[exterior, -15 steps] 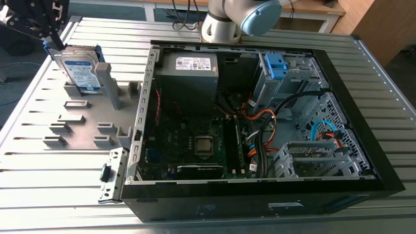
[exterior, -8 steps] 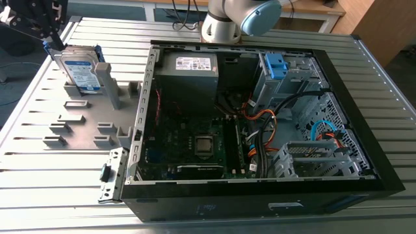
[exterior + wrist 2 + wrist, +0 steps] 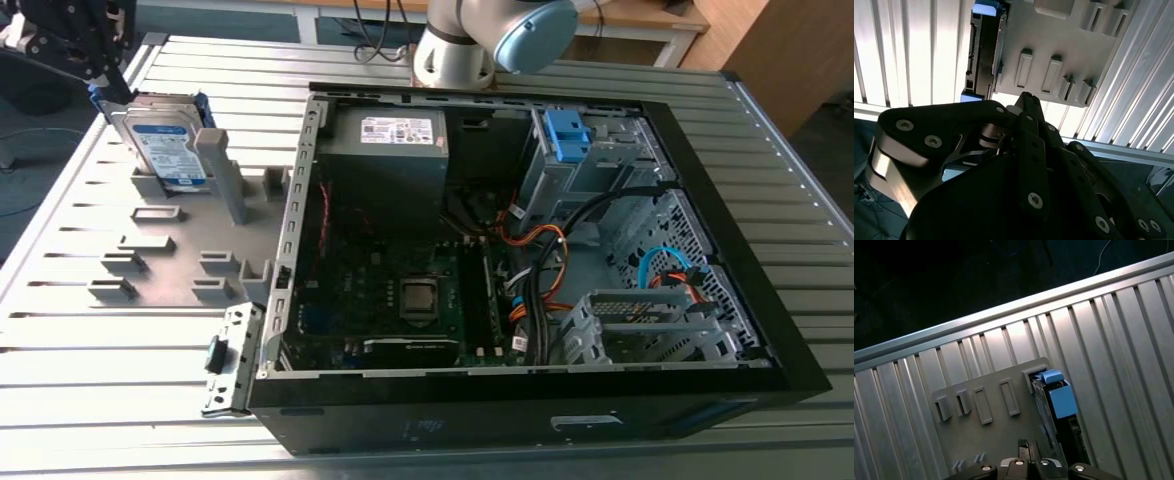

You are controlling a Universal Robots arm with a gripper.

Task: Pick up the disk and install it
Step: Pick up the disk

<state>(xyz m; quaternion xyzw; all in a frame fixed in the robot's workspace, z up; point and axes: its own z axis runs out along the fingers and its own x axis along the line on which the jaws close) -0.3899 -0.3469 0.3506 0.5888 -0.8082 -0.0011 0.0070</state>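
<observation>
The closed, empty gripper hovers near the silver rectangular blue-framed disk, likely rigid, weighty and shock-sensitive; grasp its framed edges.

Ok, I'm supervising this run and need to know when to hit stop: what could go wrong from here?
1. The disk stands on edge in a slot of the grey holder; an off-centre grip could tilt it or jam it against the slot's posts.
2. The gripper hangs near the disk, so a skewed approach might knock it.
3. Loose cables crowd the open case; the disk may snag there.
</observation>
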